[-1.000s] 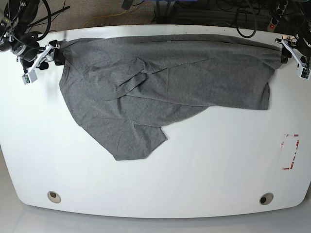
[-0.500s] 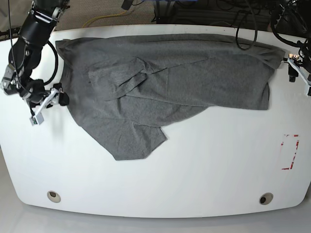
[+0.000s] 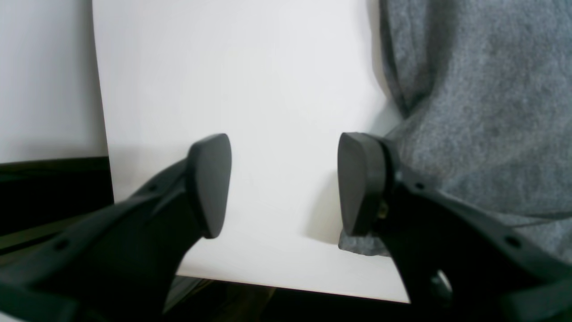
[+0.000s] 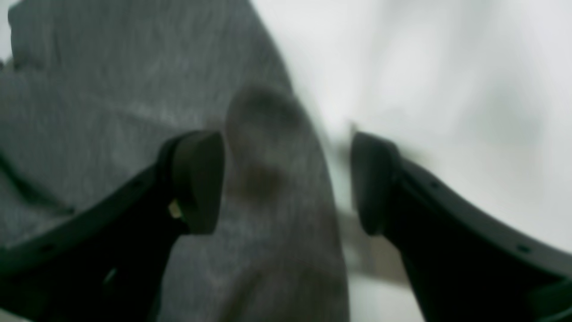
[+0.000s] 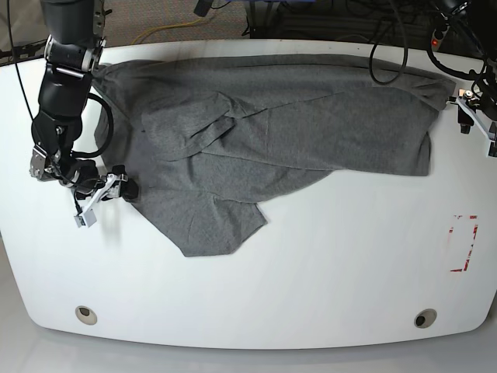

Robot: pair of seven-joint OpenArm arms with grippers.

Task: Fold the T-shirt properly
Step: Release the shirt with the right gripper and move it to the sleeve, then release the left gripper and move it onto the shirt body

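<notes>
T-shirt (image 5: 264, 132) sprawls crumpled over the far half of the white table (image 5: 326, 264), one flap trailing near-left. Right gripper (image 5: 105, 193) gapes at its left edge, cloth between the fingers, unpinched; left gripper (image 3: 283, 183) open over bare table beside the right hem. Step judged: regrasping to spread flat; next, close on both edges.

The T-shirt (image 5: 272, 124) was plain heather grey all over, a speckled knit with no print, and it looked a bit darker in the folds. The surface (image 5: 334, 272) was glossy white. Near its right edge sat a small red-and-white rectangle marking (image 5: 463, 243), and by the two front corners were grey round grommets (image 5: 86, 315). Both the left gripper (image 3: 283, 183) and the right gripper (image 4: 286, 179) were matte black, with dark pads (image 3: 210, 183). A yellow cable (image 5: 167, 29) showed behind the surface.
</notes>
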